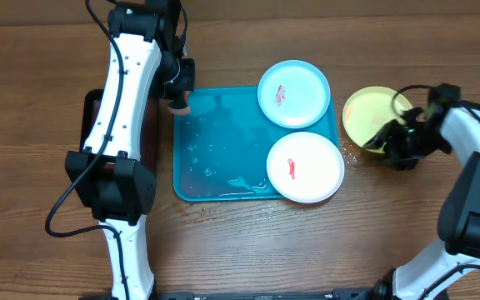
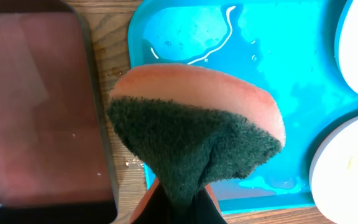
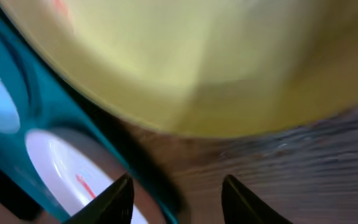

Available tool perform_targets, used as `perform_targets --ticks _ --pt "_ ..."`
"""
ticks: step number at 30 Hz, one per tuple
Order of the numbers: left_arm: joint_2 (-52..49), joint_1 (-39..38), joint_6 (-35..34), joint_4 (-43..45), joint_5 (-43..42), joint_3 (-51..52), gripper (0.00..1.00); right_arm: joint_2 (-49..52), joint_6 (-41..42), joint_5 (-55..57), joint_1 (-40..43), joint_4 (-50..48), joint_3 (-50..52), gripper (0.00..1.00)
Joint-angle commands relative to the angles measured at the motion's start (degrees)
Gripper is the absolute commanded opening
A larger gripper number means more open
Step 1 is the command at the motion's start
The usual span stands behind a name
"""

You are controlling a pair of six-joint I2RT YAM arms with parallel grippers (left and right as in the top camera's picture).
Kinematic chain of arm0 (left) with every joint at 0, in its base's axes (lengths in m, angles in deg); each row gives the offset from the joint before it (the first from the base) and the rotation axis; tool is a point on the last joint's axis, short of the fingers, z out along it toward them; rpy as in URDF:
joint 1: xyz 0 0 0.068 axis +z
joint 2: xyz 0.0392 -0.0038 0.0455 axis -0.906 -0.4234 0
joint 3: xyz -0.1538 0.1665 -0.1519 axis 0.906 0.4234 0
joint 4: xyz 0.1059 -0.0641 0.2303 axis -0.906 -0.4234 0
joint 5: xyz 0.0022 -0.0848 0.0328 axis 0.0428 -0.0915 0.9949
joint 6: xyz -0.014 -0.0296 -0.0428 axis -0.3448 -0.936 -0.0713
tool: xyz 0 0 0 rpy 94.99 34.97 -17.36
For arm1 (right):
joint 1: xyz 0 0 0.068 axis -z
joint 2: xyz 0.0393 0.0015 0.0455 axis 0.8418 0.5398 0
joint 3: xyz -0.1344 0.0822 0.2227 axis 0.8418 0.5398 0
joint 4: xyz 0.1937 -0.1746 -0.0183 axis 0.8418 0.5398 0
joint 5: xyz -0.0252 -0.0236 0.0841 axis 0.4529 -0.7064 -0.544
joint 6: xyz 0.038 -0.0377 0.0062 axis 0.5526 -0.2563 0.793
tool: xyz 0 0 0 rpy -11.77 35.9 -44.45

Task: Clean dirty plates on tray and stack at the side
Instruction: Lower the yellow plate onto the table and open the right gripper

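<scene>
Clock directions follow the overhead view, with twelve at the far edge of the table.

The left claw (image 1: 177,93) is clamped on a sponge (image 2: 194,124), pinching its dark green scrubbing side so the pink foam side bulges outward. The sponge hangs over the ten o'clock corner of the tray (image 1: 215,125). It does not touch the tray floor. Water (image 1: 242,180) lies on the bare blue floor as droplets, with a pool toward six o'clock. At nine o'clock from the claw, just beside the blue tray, lies a black tray (image 2: 98,112) with a dark red inside, partly under the left arm.

The right claw (image 3: 179,202) is about half open with nothing between its fingers and only wood grain showing in the gap. It sits at the four o'clock rim of the yellow-green plate (image 1: 365,112), which fills the wrist view just beyond the fingertips. This plate lies on the table (image 1: 407,242), at three o'clock from the tray and just off its rim.

Two plates are on the tray. The pale blue plate (image 1: 294,93) sits in the one o'clock corner and overhangs the far rim. The white plate (image 1: 305,167) sits in the five o'clock corner, its edge over the near rim. The two are close together, and each carries a red smear (image 1: 292,167) near its middle.
</scene>
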Motion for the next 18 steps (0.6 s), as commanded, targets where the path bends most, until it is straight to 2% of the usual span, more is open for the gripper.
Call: perform_targets --ticks 1,3,6,11,16,18 --pt "0.2 -0.31 0.87 0.07 -0.94 -0.98 0.04 -1.33 -7.28 -0.26 -4.5 1.73 -0.92 0.4" --pt "0.2 -0.48 0.87 0.07 -0.92 -0.76 0.04 -1.33 -7.23 4.07 -7.76 2.67 -0.5 0.35" --pt "0.2 -0.55 0.87 0.09 -0.9 -0.31 0.04 -1.33 -6.88 8.48 -11.26 2.12 0.68 0.34" --pt "0.2 -0.55 0.9 0.11 -0.9 0.13 0.04 -1.33 -6.38 9.03 -14.36 -0.52 3.39 0.29" --pt "0.2 -0.55 0.9 0.28 -0.9 0.35 0.04 -1.33 -4.59 10.51 -14.73 -0.11 3.98 0.08" --pt "0.2 -0.55 0.9 0.46 -0.9 0.35 0.04 -1.33 -4.37 10.49 -14.73 0.37 3.98 0.06"
